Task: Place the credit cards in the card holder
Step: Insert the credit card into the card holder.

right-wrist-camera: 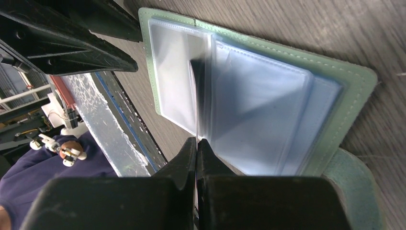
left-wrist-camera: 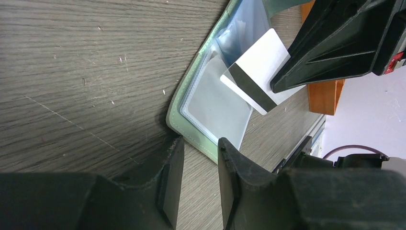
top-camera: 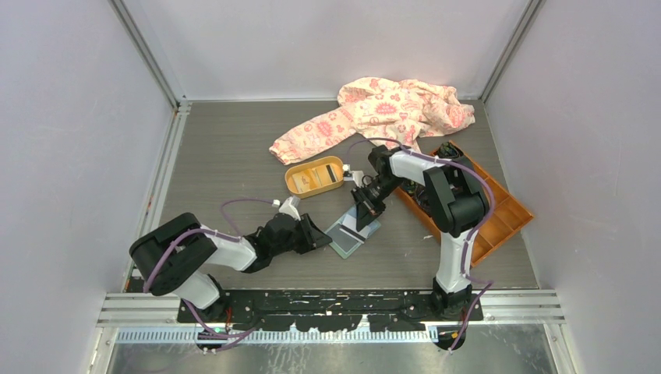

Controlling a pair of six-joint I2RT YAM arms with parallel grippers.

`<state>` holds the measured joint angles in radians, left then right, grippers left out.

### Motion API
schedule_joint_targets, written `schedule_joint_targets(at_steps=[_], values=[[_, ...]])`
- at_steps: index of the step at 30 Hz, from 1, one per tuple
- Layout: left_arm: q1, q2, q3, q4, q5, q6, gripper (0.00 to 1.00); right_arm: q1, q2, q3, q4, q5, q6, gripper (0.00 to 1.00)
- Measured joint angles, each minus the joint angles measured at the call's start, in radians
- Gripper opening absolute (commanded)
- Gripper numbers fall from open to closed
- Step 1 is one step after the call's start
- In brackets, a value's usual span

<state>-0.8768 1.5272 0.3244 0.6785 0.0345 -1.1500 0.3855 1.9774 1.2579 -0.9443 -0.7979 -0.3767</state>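
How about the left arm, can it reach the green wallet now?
Probably yes. The left gripper sits right at the near edge of the open card holder, jaws apart, nothing blocking. The right gripper, holding a credit card over it, is farther along.

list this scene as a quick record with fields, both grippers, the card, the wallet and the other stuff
right gripper: shut on the credit card
credit card: white with dark stripe, tilted over the card holder's clear sleeves; inserted or not, cannot tell
card holder: pale green, open flat on the table
left gripper: open, fingertips at the holder's left edge
orange oval tray: behind the holder
orange compartmented box: right side, beside right arm
floral garment: crumpled at the back
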Motion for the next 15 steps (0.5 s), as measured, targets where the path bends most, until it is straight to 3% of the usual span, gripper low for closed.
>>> schedule_joint_targets(at_steps=[15], values=[[0.000,0.013,0.007,0.005,0.001,0.000,0.32,0.008,0.000,-0.014,0.128,-0.002,0.092,0.01]])
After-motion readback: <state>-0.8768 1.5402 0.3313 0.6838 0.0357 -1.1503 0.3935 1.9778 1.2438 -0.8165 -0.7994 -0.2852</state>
